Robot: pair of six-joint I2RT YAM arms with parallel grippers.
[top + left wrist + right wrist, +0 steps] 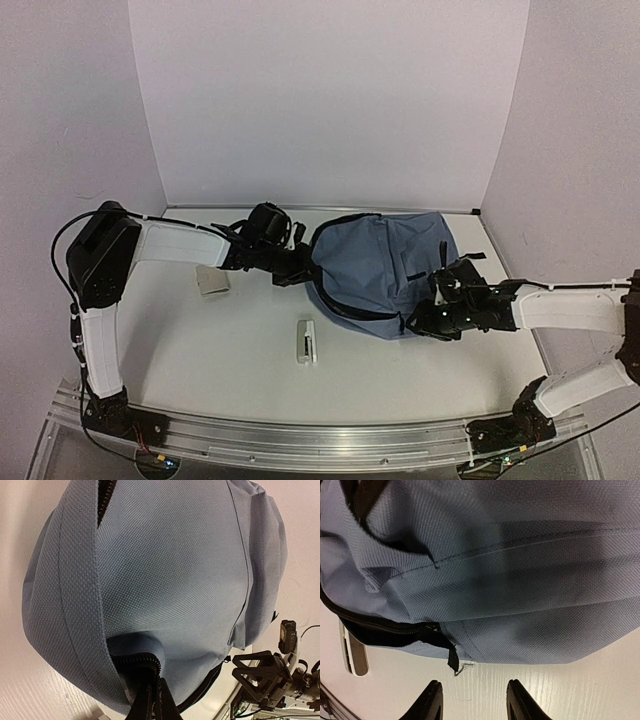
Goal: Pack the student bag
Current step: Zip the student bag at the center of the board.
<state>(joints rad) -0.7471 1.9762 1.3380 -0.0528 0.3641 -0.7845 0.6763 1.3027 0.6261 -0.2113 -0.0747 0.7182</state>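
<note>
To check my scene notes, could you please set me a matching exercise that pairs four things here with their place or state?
Things:
1. student bag
2. left gripper
3. right gripper
4. beige block

Places or states:
A. open, jaws apart over the table, just short of the bag
B. slate-blue, lying mid-table, partly unzipped
C. shut, pinching the bag's opened rim
D. lying by itself, left of the bag

Pairs: 1-B, 2-C, 3-A, 4-D

Left tool (154, 692) clamped, seemingly on zipper edge of student bag (170, 570)
</note>
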